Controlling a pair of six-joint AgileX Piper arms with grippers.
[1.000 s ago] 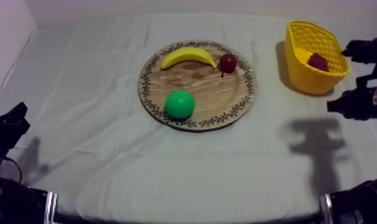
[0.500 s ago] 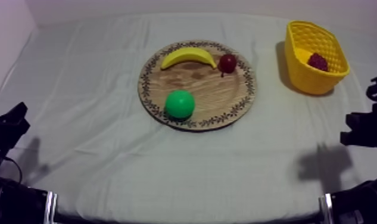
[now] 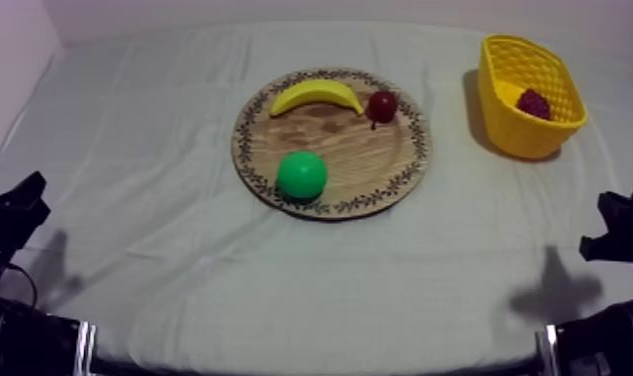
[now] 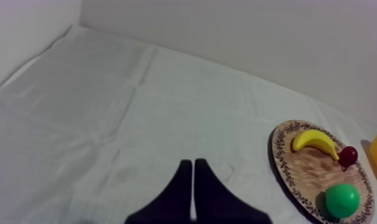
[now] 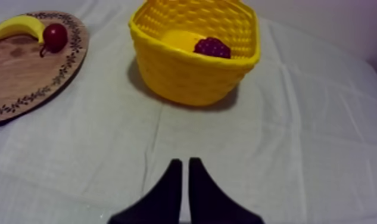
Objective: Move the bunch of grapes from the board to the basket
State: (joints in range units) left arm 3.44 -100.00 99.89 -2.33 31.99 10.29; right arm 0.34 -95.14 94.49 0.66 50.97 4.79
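I am watching my left gripper (image 3: 20, 205) sitting low at the left side of the table, over the grey-white cloth (image 3: 160, 130) and well apart from the board. Its two black fingers (image 4: 180, 184) are lying pressed together as a narrow wedge, gripping nothing. My right gripper (image 3: 620, 228) is hanging low at the right side, on the near side of the basket (it is pointing towards the basket in its own wrist view). Its fingers (image 5: 167, 190) are lying together too, empty.

Counting now: one round wooden board with a patterned rim (image 3: 410, 165) is lying mid-table and carrying three toy fruits. These are one yellow banana (image 3: 315, 95), one small red fruit (image 3: 382, 105) just beside the banana's end, and one round green fruit (image 3: 302, 174) near the front rim, apart from the other two. One yellow woven basket (image 3: 520, 135) is standing at the far right, well apart from the board. The one dark purple-red bunch of grapes (image 3: 533, 103) is lying inside that basket.
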